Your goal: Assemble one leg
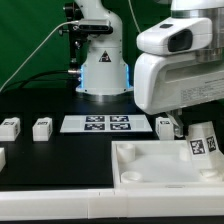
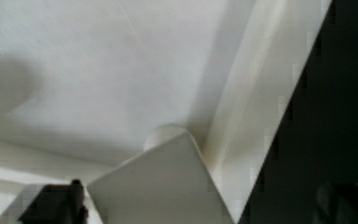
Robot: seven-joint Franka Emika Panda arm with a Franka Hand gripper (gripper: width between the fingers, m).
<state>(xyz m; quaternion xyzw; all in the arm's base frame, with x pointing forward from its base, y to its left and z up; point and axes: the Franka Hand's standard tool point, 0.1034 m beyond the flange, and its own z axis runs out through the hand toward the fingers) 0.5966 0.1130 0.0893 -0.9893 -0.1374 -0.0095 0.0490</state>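
Exterior view: the arm hangs over the white tabletop [image 1: 160, 165] at the view's right, hiding its tool, which stands released with nothing seen in it. One leg [image 1: 199, 141] stands on the tabletop's far right corner, tag facing out. Four more legs [image 1: 9, 128] [image 1: 42, 128] [image 1: 165, 126] sit on the black counter [image 1: 60, 165] flanking the marker board [image 1: 106, 124]. Wrist view, blurred, probably shows the tabletop's raised rim [image 2: 247, 110].

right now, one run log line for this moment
gripper: open, holds nothing | position: over tabletop | leg: beside gripper | spare legs: on table
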